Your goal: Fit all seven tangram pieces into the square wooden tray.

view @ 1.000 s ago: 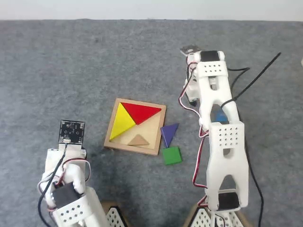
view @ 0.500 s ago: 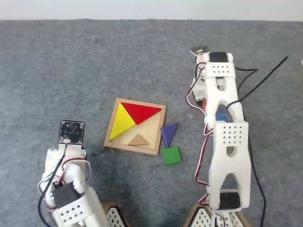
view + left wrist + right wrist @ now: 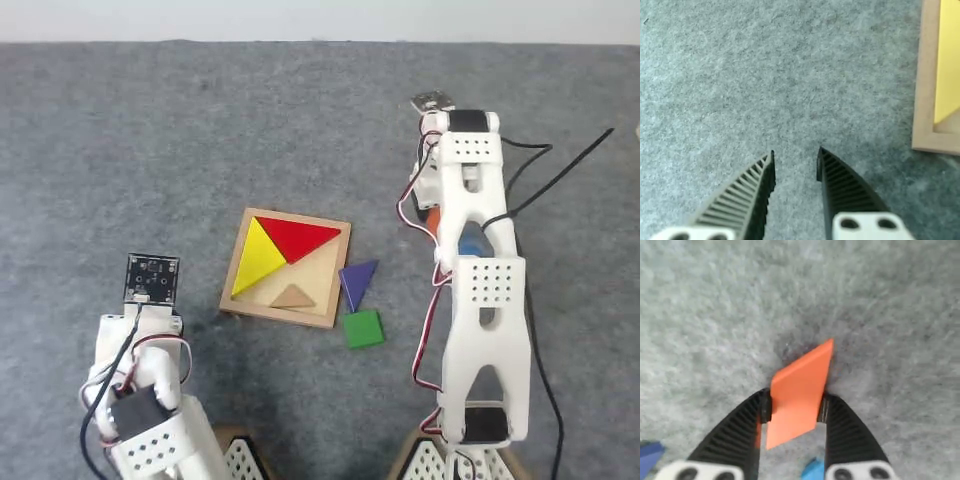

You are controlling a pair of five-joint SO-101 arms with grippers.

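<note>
**Picking up the next shape**

High view: The square wooden tray [image 3: 318,272] sits in the middle of the grey mat [image 3: 150,150]. Inside it are the big yellow triangle [image 3: 257,258], the big red triangle [image 3: 295,237] and the small tan triangle [image 3: 292,297]. The right part of the tray is bare. The purple triangle [image 3: 355,281] lies just beside the tray's right edge, and the green square [image 3: 363,328] lies right below it. The white right arm [image 3: 480,300] stretches up the right side of the picture, and a blue piece [image 3: 467,243] peeks out under it. The white left arm [image 3: 140,400] sits at the lower left, apart from the tray.

Left wrist view: The left gripper [image 3: 795,152] has a small gap between its jaws and nothing in it. The tray corner is at the right edge.

Right wrist view: The right gripper [image 3: 795,402] squeezes the flat orange slanted piece [image 3: 800,390] between its jaws. I cannot tell if the piece is off the mat.

I think the step is grabbing the orange piece. Next it must be lifted, carried left to the tray, and turned to fit the bare spot.
</note>
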